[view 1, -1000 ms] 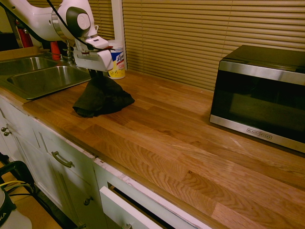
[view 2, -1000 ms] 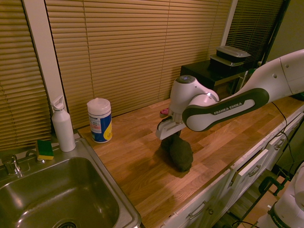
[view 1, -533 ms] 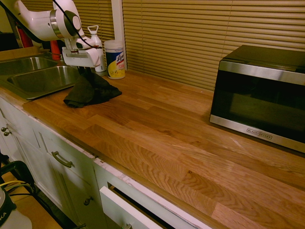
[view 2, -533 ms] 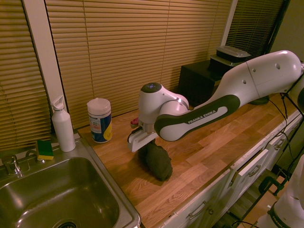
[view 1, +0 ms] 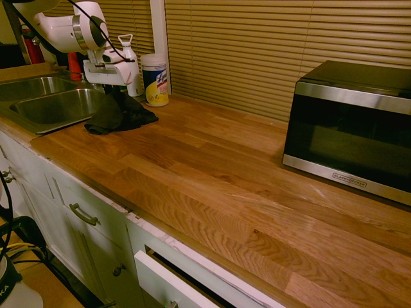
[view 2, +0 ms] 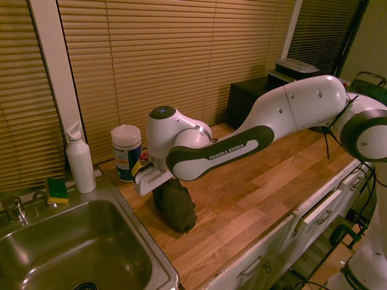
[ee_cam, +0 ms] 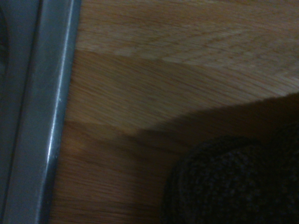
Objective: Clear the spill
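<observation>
A: Biggest first. Wood countertop (view 1: 212,173), plank-jointed, smooth, prob sealed, so liquid should sit on top, not soak in. Steel sink (view 1: 45,106) at one end; its rim shows in the wrist view as a grey strip right beside the cloth.

B: Microwave (view 1: 350,128)?

A: Black glass & brushed metal, far end, well apart from the work.

B: Cloth?

A: Dark rag (view 2: 175,205), soft, limp, knitted-looking texture up close. Light, drapes; bottom bunched on the wood near the sink edge. Best held by a gathered top fold, as now.

B: Gripper?

A: Gripper (view 2: 158,186) points down, fingers hidden by the fabric, but they're slightly open, pinching the rag's top.

B: And the spill?

A: Can't see any drops in any view. Either under the rag or already gone, can't tell which. Being liquid, nothing to grip, only blot.

B: Small stuff?

A: Wipes canister (view 1: 155,79) & white water bottle (view 2: 80,158) just behind, plastic. Sponge (view 2: 57,190) by the sink.
</observation>
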You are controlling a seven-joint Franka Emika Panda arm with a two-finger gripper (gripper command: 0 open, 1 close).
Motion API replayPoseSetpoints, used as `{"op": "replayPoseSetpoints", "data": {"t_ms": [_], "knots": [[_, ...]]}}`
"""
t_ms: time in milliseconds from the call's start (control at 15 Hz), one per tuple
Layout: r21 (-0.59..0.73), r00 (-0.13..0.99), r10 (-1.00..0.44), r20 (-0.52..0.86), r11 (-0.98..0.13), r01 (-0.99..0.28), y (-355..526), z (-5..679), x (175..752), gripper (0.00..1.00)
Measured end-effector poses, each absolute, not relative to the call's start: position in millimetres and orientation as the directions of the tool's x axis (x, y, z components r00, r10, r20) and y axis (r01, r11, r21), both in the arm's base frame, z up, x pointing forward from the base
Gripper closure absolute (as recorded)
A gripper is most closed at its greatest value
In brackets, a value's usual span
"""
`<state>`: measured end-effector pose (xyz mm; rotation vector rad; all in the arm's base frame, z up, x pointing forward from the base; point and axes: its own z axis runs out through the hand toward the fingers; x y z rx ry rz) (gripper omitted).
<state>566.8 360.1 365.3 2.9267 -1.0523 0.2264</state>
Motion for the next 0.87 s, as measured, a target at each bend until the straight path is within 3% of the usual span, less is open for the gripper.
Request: {"op": "replayPoseSetpoints", "data": {"t_ms": [533,867], "knots": [[-0.019,0.758,-0.635,0.149,-0.768,-0.640,351.5,362.4,572.9,0.00],[-0.055,0.741,-0.645,0.184,-0.760,-0.648,335.7,421.8,569.5,0.00]]}}
